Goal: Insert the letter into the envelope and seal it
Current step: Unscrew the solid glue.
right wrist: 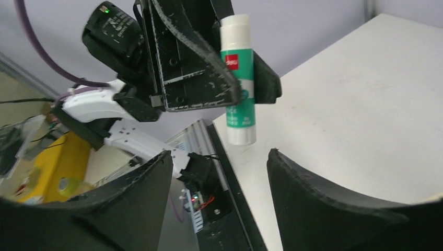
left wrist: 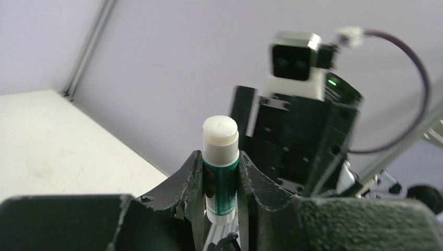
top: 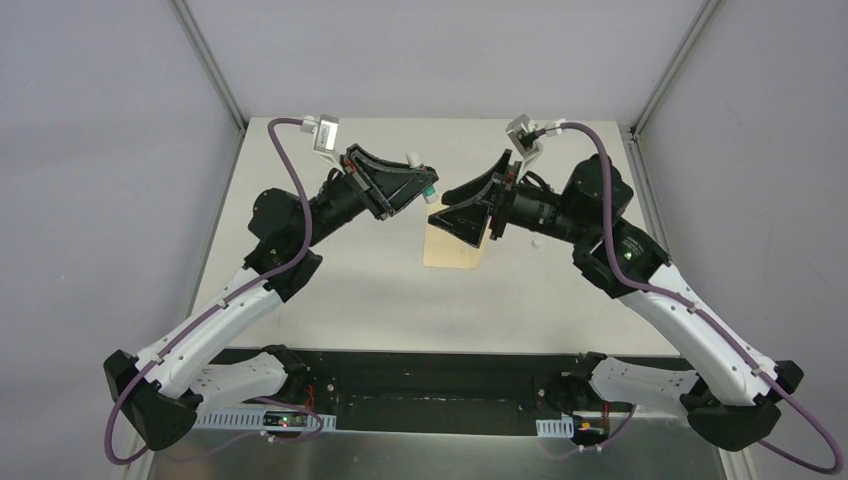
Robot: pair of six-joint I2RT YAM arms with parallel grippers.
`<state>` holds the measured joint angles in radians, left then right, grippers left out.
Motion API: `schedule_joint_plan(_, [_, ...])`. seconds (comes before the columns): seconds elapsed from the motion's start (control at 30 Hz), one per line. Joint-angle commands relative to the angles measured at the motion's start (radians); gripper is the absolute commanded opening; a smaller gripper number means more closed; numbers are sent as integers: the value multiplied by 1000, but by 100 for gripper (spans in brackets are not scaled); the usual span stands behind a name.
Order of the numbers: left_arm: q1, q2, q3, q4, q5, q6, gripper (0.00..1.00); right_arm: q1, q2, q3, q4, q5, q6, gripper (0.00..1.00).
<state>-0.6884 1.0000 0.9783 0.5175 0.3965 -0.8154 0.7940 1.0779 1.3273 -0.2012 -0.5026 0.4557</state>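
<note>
My left gripper (top: 418,182) (left wrist: 220,157) is raised above the table and shut on a white-and-green glue stick (top: 428,188) (left wrist: 220,172) (right wrist: 239,78), which stands up out of the jaws. My right gripper (top: 440,207) (right wrist: 219,152) faces it from close by, open and holding nothing, its fingertips just short of the stick's lower end. The yellow-tan envelope (top: 450,250) lies flat on the table (top: 330,270) below the right gripper, which partly covers it. The letter does not show as a separate sheet.
A small white bit (top: 537,243) lies on the table just to the near side of the right gripper's wrist. Grey walls with metal frame posts (top: 210,60) close in the table at the back and sides. A black strip (top: 420,365) runs along the near edge between the arm bases.
</note>
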Motion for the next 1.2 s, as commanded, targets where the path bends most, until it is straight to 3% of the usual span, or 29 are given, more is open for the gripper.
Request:
schedule_joint_plan(0.0, [-10, -3, 96, -241, -181, 14, 0, 77, -57, 8, -109, 338, -144, 70])
schedule_joint_plan(0.2, [-10, 52, 178, -407, -252, -11, 0, 193, -17, 29, -159, 724, -271, 65])
schedule_joint_plan(0.3, [-10, 79, 210, -463, -267, -22, 0, 223, 16, 39, -150, 826, -316, 64])
schedule_joint_plan(0.73, [-10, 121, 234, -506, -279, -36, 0, 316, 158, 117, -127, 986, -426, 61])
schedule_joint_plan(0.93, [-10, 118, 225, -492, -266, -40, 0, 319, 177, 117, -97, 1020, -430, 46])
schedule_joint_plan(1.17, [-10, 101, 197, -473, -247, -51, 0, 315, 181, 115, -74, 1019, -433, 37])
